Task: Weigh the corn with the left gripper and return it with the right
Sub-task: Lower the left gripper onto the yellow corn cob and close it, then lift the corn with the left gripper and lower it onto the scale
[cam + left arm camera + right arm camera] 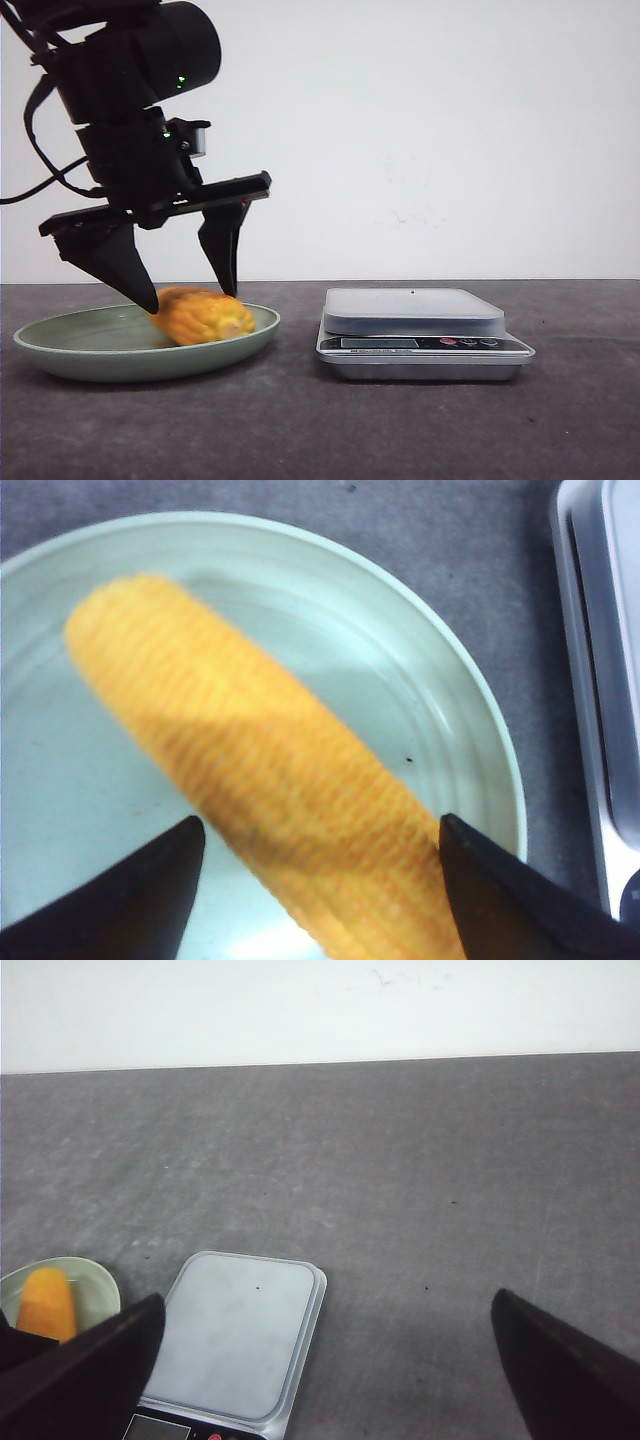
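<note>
The corn (203, 316) is an orange-yellow cob lying on its side in a pale green plate (70, 345) at the left of the table. My left gripper (191, 298) hangs over it, open, one finger on each side of the cob. In the left wrist view the corn (250, 730) runs diagonally across the plate (440, 690); one finger of the left gripper (320, 825) is at the cob's edge and the other stands apart from it. My right gripper (328, 1302) is open and empty, high above the table.
A silver digital scale (415, 312) with a flat platform stands just to the right of the plate. In the right wrist view the scale (235, 1335) lies beside the plate (95, 1285) and corn (48, 1305). Dark grey tabletop (450, 1180) stretches beyond.
</note>
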Controlling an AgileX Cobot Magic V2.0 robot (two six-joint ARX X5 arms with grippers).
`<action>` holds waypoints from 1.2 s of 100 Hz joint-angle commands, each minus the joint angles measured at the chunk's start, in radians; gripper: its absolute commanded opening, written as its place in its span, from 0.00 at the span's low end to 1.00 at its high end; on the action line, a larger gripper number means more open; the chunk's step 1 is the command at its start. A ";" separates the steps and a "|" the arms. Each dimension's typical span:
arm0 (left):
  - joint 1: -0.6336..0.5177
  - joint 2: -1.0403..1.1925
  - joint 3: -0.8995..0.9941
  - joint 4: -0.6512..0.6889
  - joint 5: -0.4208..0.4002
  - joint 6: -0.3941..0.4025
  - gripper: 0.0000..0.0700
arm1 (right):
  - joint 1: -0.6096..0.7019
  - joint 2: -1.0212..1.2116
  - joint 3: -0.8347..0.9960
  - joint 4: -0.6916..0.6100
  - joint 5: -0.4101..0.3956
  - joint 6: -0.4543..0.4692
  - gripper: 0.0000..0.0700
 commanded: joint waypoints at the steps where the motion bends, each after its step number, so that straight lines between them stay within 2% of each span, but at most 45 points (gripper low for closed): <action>1: -0.015 0.026 0.008 -0.003 -0.003 -0.002 0.62 | 0.005 0.008 0.017 0.004 -0.002 -0.012 0.95; 21: -0.021 0.039 0.008 -0.016 -0.003 -0.005 0.62 | 0.019 0.007 0.017 0.004 -0.002 -0.011 0.94; 26: -0.022 0.039 0.008 -0.013 -0.003 -0.005 0.58 | 0.022 0.007 0.017 0.004 -0.001 -0.012 0.94; 36: -0.022 0.039 0.008 -0.013 -0.003 0.000 0.30 | 0.023 0.007 0.017 0.004 -0.001 -0.011 0.88; 46: -0.022 0.039 0.008 -0.010 -0.002 0.016 0.00 | 0.023 0.007 0.017 0.004 0.000 -0.011 0.88; 67: -0.028 -0.027 0.025 -0.016 0.002 0.048 0.00 | 0.023 0.007 0.017 0.004 0.000 -0.013 0.88; 90: -0.089 -0.111 0.221 -0.159 0.030 0.128 0.00 | 0.023 0.007 0.017 0.008 0.000 -0.011 0.88; 120: -0.198 0.095 0.520 -0.153 0.036 0.082 0.00 | 0.023 0.007 0.017 0.010 -0.002 -0.010 0.88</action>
